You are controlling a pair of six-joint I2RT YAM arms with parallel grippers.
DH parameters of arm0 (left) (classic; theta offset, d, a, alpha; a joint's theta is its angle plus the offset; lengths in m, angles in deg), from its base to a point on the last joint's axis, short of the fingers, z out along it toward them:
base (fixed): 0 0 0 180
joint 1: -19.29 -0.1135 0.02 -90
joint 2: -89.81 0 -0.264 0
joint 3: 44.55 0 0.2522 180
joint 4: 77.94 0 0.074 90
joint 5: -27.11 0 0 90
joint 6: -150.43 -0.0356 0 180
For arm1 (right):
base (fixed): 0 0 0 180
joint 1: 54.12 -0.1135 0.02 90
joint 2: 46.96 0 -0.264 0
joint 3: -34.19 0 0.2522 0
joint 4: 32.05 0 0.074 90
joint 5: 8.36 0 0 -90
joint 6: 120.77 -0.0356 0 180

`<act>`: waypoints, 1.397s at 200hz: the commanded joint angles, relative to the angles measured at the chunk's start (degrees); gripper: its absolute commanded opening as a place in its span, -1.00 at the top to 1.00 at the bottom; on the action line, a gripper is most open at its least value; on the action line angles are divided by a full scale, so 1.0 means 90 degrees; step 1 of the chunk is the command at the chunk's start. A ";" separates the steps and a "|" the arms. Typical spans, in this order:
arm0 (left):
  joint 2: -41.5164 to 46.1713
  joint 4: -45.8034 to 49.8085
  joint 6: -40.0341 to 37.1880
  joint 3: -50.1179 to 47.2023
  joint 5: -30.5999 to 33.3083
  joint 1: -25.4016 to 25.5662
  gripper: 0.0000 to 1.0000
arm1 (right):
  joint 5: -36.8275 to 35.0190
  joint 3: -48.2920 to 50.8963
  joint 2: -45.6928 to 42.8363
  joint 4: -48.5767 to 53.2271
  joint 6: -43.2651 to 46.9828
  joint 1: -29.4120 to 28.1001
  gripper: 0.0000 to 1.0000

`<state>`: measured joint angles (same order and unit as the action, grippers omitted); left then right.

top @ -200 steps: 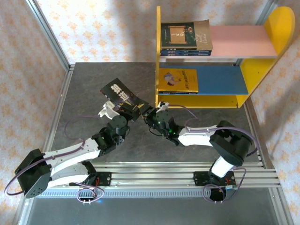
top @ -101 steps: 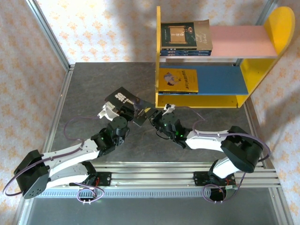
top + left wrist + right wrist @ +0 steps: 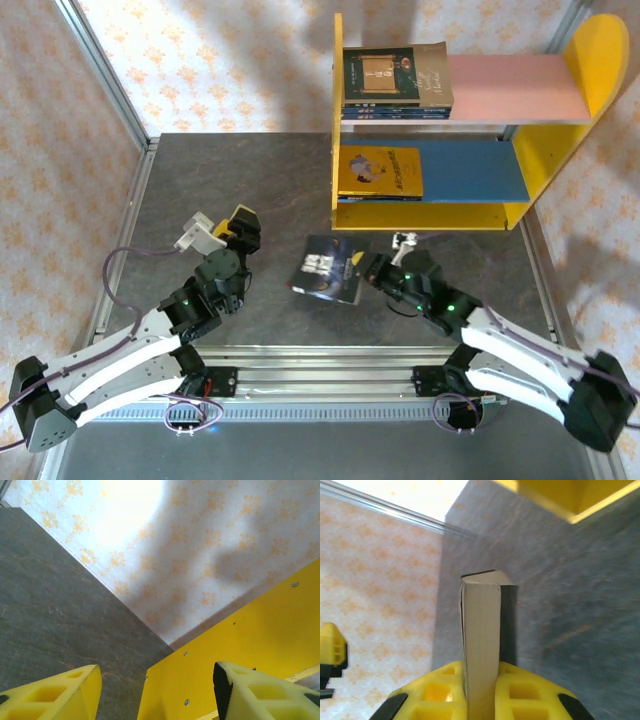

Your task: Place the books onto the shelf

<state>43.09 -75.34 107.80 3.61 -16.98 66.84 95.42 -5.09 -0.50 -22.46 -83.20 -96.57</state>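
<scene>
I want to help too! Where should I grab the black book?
Pinch the black book at its right edge, coming from the right, like the right gripper does. It is thin and flat, so fingers close across both covers.

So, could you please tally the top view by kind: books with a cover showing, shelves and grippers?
Books with a cover showing: 3 (top book on pink board; yellow book on blue board; held book in right gripper)
Shelf: 1
Grippers: 2 (with left gripper)
Total: 6
The stack under the top book cannot be counted.
</scene>
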 commanded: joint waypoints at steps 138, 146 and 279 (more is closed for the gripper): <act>-0.1603 0.1780 -0.1140 0.2001 -0.2403 -0.0682 -0.21 | 0.3513 -0.2483 -0.1337 0.2864 0.2045 0.4146 0.95; -0.1745 0.1782 -0.1211 0.2095 -0.2724 -0.0736 -0.21 | 0.3755 -0.2525 -0.1225 0.2659 0.2000 0.4451 0.94; -0.2913 0.1931 -0.1680 0.2923 -0.4568 -0.0864 -0.21 | 0.5844 -0.2682 0.1689 -0.1257 0.1121 0.6526 0.94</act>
<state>17.54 -59.38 94.18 28.33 -56.95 59.36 142.61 -25.78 11.45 -19.85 -70.61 -38.43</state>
